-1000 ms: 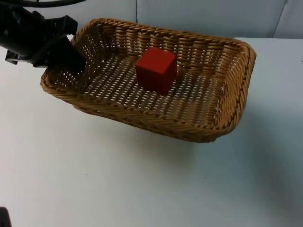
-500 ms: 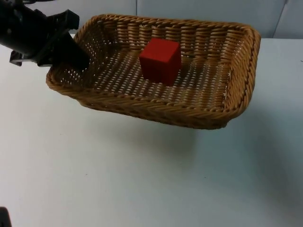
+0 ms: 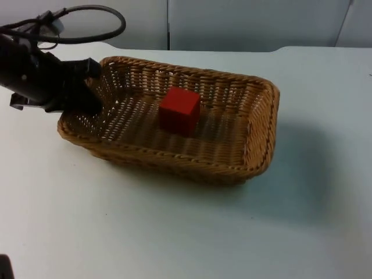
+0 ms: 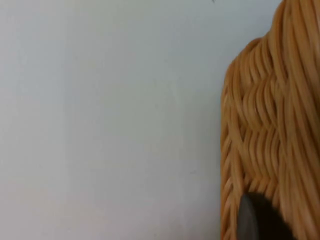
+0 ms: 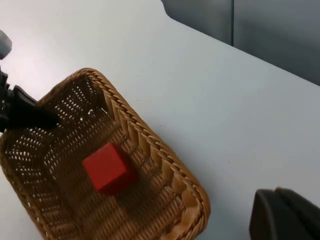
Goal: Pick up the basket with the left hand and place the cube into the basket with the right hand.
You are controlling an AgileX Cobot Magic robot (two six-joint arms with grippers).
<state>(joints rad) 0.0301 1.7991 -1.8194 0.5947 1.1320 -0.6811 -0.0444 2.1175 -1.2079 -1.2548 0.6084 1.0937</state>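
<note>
A woven tan basket [image 3: 174, 160] sits low over the white table, and I cannot tell whether it touches it. A red cube [image 3: 179, 110] rests on the basket's floor near the middle. My left gripper [image 3: 87, 100] is shut on the basket's left rim. In the left wrist view a black fingertip [image 4: 257, 220] presses against the basket's wicker wall [image 4: 270, 125]. From high up, the right wrist view looks down on the basket [image 5: 150, 145] and the cube [image 5: 107, 167]. My right gripper [image 5: 287, 215] waits there, well off to the basket's side.
White table top [image 3: 174, 232] stretches in front of the basket and to its right. The grey partition wall [image 3: 244, 23] closes off the table's far edge behind the basket.
The basket has come down from a raised, tilted hold to a level position low over the table, shifting slightly left. The cube stayed inside it. The left gripper kept its hold.
</note>
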